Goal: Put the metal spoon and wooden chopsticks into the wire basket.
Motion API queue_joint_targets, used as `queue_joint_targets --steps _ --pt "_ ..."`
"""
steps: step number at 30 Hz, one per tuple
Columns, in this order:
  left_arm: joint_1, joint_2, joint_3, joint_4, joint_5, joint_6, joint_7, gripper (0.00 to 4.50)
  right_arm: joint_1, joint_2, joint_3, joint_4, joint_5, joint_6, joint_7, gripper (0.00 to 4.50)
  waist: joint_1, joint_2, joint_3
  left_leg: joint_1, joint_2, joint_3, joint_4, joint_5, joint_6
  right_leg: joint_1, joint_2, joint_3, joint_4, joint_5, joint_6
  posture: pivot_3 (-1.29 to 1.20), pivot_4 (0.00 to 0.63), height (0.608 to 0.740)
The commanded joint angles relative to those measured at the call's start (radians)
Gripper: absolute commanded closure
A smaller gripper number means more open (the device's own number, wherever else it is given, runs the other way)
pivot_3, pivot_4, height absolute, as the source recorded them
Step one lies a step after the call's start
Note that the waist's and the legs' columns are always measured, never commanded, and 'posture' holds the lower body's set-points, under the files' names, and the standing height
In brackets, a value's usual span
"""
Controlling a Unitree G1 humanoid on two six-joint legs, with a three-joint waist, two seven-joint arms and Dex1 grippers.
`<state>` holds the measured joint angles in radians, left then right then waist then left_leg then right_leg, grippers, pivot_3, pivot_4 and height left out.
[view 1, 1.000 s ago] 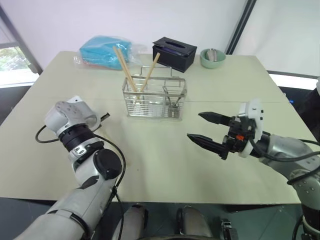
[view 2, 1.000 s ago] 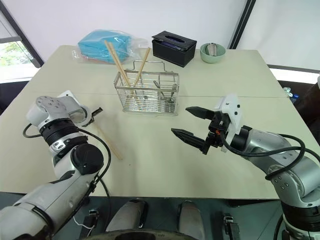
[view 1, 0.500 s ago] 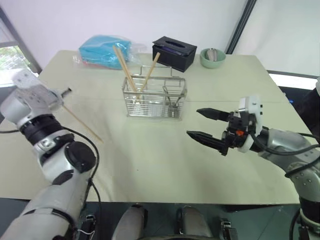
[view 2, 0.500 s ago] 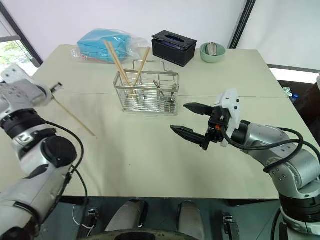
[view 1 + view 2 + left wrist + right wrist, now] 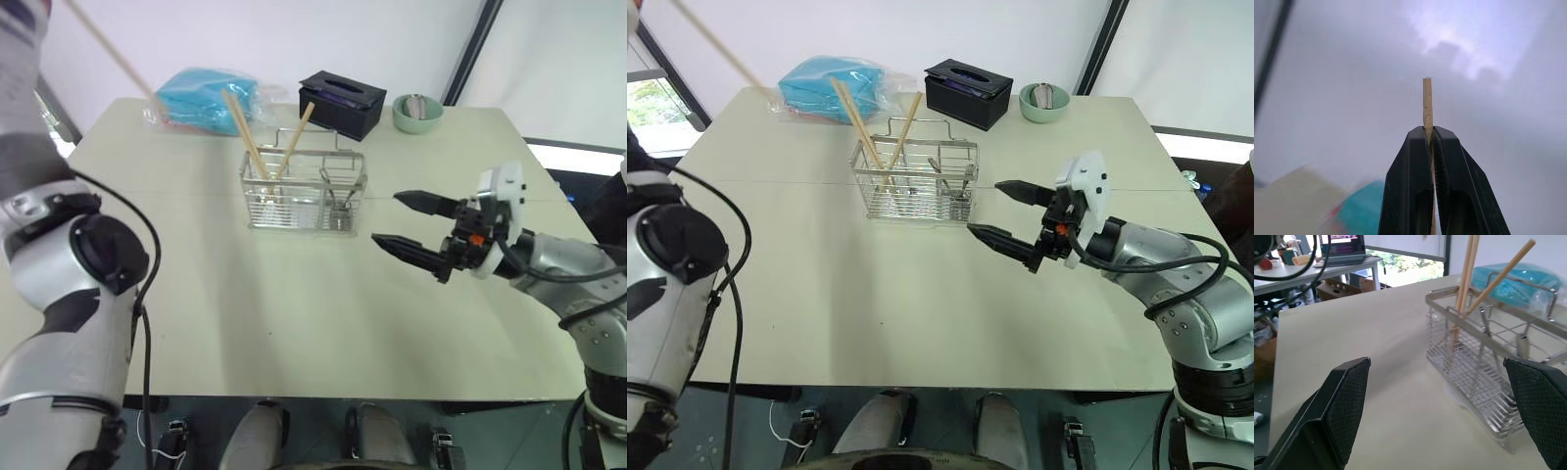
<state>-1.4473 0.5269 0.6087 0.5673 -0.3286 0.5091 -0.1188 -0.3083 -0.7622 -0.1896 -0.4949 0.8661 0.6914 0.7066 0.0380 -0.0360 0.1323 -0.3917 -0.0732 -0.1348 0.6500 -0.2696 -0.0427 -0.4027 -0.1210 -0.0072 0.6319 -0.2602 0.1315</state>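
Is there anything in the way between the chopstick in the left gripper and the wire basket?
Nothing visible blocks it. The left gripper holds the chopstick high over the table's far left; the wire basket is open on top. Three chopsticks already lean in its left end.

Wire basket [image 5: 1484,387] stands on the tabletop [image 5: 1376,382], chopsticks [image 5: 1469,279] leaning inside; perhaps a spoon [image 5: 1520,340] at three o'clock.

The scene is evenly and brightly lit, with daylight admitted from windows at both sides. Only soft, faint shadows are cast on the desk [image 5: 294,294]. In the left wrist view the background is blurred to a pale haze. Motion blur is seen on the raised chopstick [image 5: 113,54].
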Motion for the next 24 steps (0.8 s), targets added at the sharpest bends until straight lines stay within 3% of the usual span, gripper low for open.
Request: queue_joint_targets --steps 1,10,18,21,24 --pt "-0.002 -0.050 -0.050 -0.034 -0.069 -0.009 -0.063 4.44 -0.012 -0.003 -0.040 -0.023 -0.001 -0.013 -0.014 0.00 -0.001 0.001 0.000 0.000 0.000 0.000 0.000 0.000 0.000 0.000 0.000 0.000 0.000 0.000 0.000 0.00 0.150 0.655" --pt "0.148 -0.200 -0.232 -0.130 -0.080 -0.056 -0.183 4.44 0.033 0.027 -0.054 -0.080 0.005 -0.015 -0.088 0.00 -0.012 0.000 0.000 -0.001 0.000 0.000 0.000 0.000 0.000 -0.001 0.001 0.000 0.000 0.000 0.000 0.00 0.150 0.655" --pt "0.294 -0.243 -0.388 -0.233 -0.026 -0.110 -0.238 4.44 0.042 0.041 -0.074 -0.080 0.007 -0.013 -0.141 0.00 -0.028 0.001 0.000 -0.001 0.000 0.000 0.000 0.000 0.001 -0.001 0.001 0.001 0.000 0.000 0.000 0.00 0.150 0.655" --pt "0.355 -0.262 -0.412 -0.286 -0.029 -0.104 -0.241 3.46 0.029 0.043 -0.072 -0.070 0.007 -0.010 -0.154 0.00 -0.028 0.001 0.001 0.000 0.001 0.000 0.000 0.000 0.001 0.000 0.001 0.001 0.001 0.000 0.000 0.00 0.150 0.655" --pt "0.387 -0.268 -0.409 -0.329 -0.039 -0.083 -0.225 2.03 0.023 0.044 -0.067 -0.070 0.010 -0.007 -0.160 0.00 -0.027 0.001 0.001 0.000 0.001 0.000 0.000 0.000 0.001 0.000 0.001 0.001 0.001 0.000 0.000 0.00 0.150 0.655"
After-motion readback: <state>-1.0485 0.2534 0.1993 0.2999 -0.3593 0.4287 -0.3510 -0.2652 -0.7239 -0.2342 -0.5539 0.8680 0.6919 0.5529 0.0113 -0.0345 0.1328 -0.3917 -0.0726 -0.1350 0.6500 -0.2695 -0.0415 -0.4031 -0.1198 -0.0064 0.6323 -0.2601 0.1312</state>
